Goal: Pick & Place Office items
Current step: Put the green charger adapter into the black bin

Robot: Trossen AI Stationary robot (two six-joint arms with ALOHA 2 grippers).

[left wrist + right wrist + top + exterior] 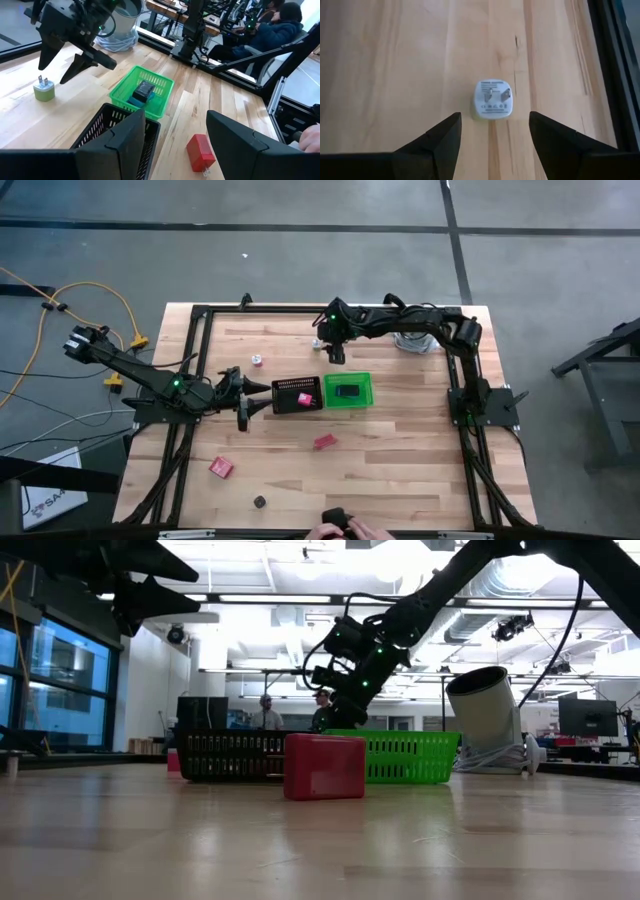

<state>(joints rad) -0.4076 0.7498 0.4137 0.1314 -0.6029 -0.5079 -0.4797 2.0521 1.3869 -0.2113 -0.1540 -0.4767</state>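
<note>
A: Left gripper (243, 418)?
B: Near the left edge, mid-table, jaws wide apart, holding nothing, at the black mesh tray (297, 394). A red block (201, 151) lies on the wood just beyond its fingertips.
A: Right gripper (334, 357)?
B: Toward the far edge, fingers spread, empty, hovering over bare wood beyond the green bin (348, 391). The white plug adapter (493, 99) lies ahead between its jaws, untouched, prongs up; roughly square, long axis unclear.
</note>
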